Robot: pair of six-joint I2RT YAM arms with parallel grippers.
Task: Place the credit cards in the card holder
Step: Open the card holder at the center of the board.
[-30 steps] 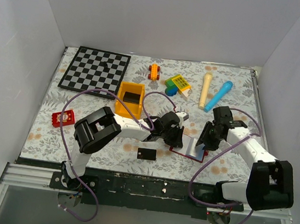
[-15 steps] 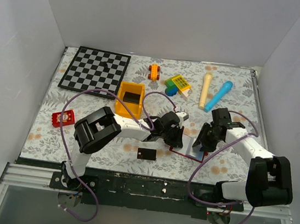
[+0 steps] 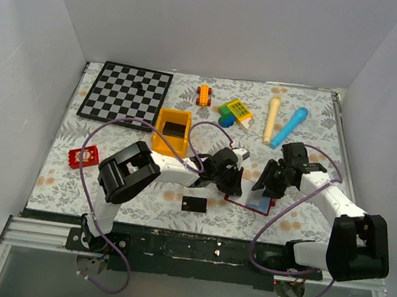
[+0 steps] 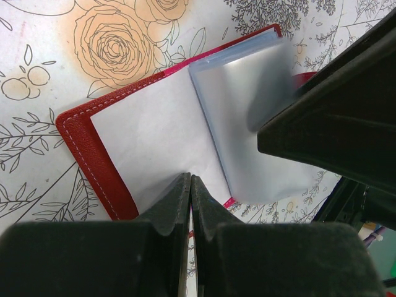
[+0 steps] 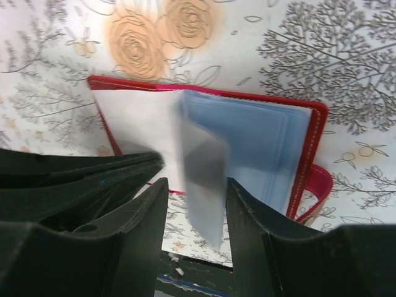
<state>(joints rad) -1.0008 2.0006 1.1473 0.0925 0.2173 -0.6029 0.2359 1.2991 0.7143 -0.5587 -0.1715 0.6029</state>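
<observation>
Your left hand (image 4: 190, 179), closed, presses the open card holder (image 4: 80, 154) onto the near tabletop (image 3: 310, 134). Your right hand (image 5: 195, 182), open, straddles a loose pocket leaf (image 5: 207, 161). One credit card (image 3: 194, 204) lies near-left. Risk: unclamped, the leaf flops shut.

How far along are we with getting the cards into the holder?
Done: the card holder lies open, held down by the shut left fingers. In hand: the open right fingers straddle a pocket leaf. Left: a black card lies outside it, not yet loaded.
</observation>
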